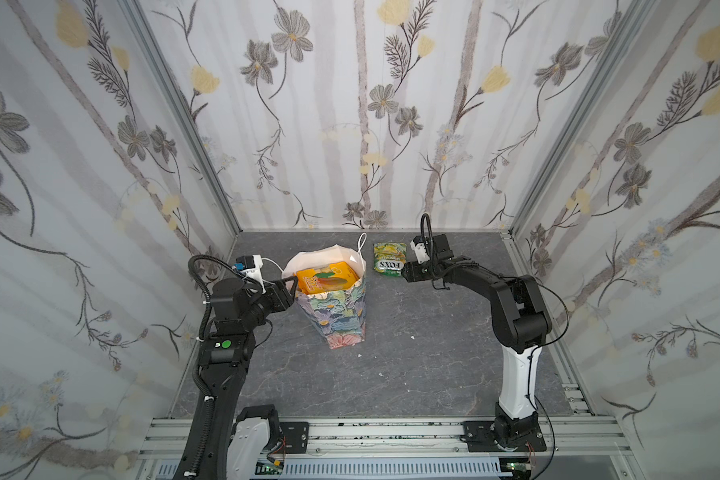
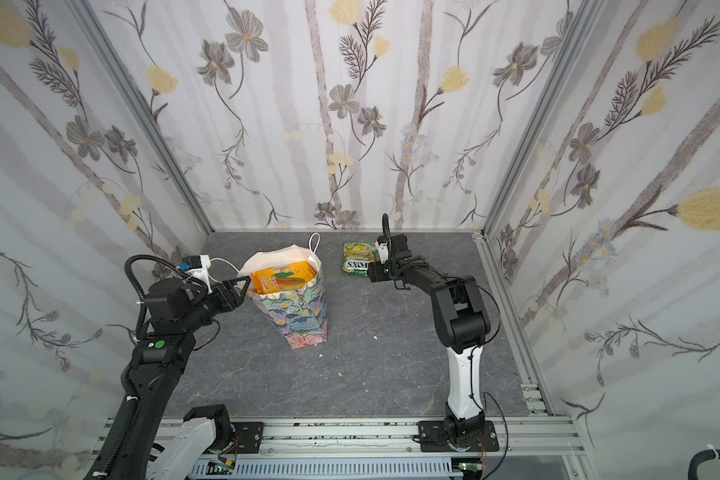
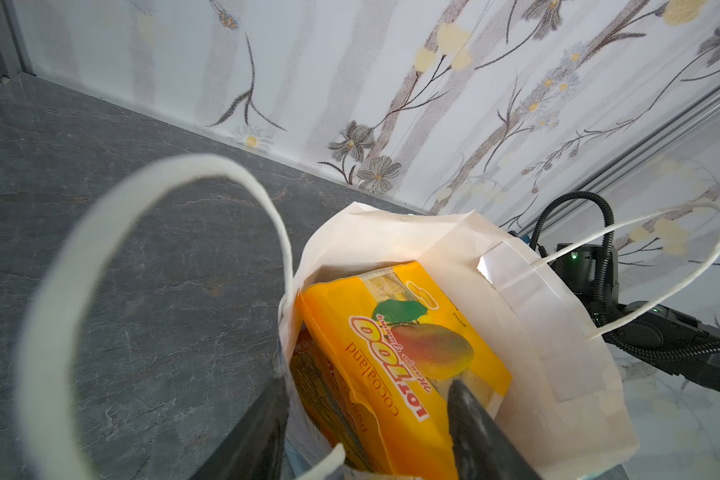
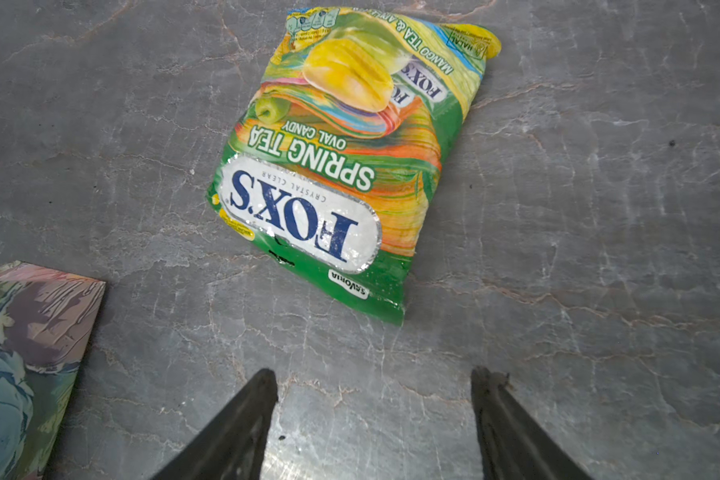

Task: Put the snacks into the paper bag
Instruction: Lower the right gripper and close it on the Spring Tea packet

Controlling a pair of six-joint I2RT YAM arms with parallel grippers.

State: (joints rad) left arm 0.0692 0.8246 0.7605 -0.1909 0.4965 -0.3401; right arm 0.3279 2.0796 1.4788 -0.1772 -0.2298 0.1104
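Grey bench point(image 1: 391, 374), bag point(image 1: 341, 316) mid-bench holds mango pack point(image 1: 327, 279), left gripper point(image 1: 292, 286) jaws apart astride bag rim, right gripper point(image 4: 373, 374) jaws wide, empty, near FOX'S packet point(image 4: 333, 166) by back edge

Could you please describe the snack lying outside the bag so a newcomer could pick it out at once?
Find the tall floral paper bag on the grey table. In both top views, right of its mouth and nearer the back wall, the green-yellow FOX'S packet lies flat before the open right gripper. It is the only snack outside the bag; the orange mango pack sits inside.
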